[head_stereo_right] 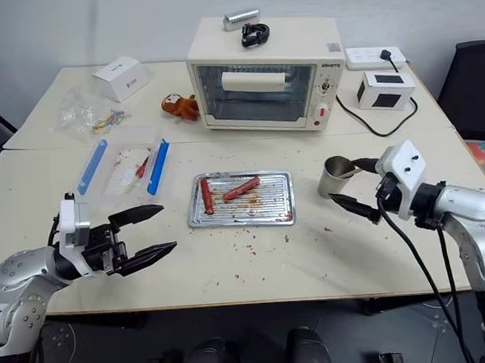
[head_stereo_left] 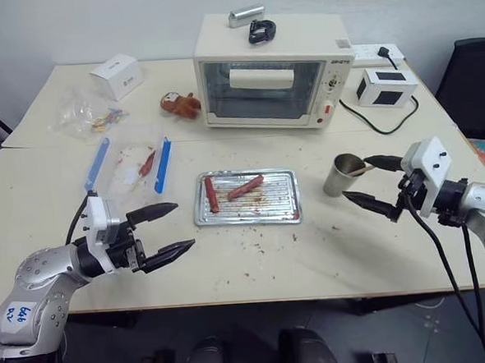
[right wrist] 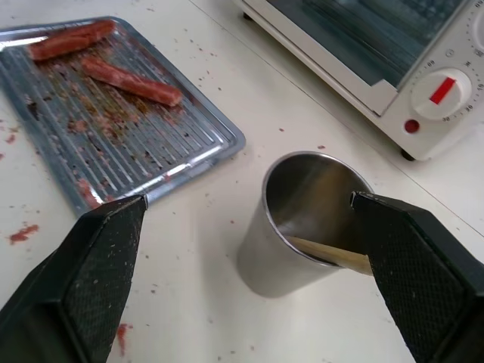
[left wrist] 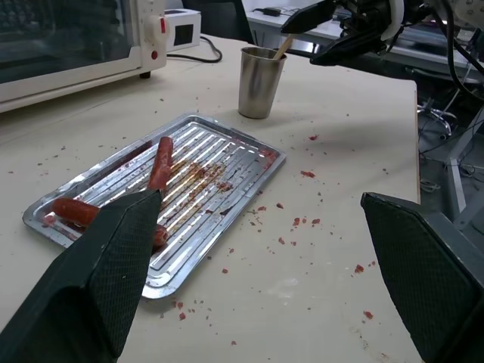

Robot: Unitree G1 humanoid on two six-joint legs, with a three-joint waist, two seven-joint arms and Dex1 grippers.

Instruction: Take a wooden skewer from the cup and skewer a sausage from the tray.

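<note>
The right end effector [head_stereo_left: 368,180] hung wide open just beside the cup [head_stereo_left: 342,174], holding nothing, so step 1 was not yet done. The wooden skewer [right wrist: 330,252] leaned inside the cup, pointing up toward that end effector. Next it likely needed to pinch the stick.

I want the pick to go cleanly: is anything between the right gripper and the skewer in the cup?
Nothing visible. The open right gripper faces the cup, with the wooden skewer leaning out over its rim.
</note>
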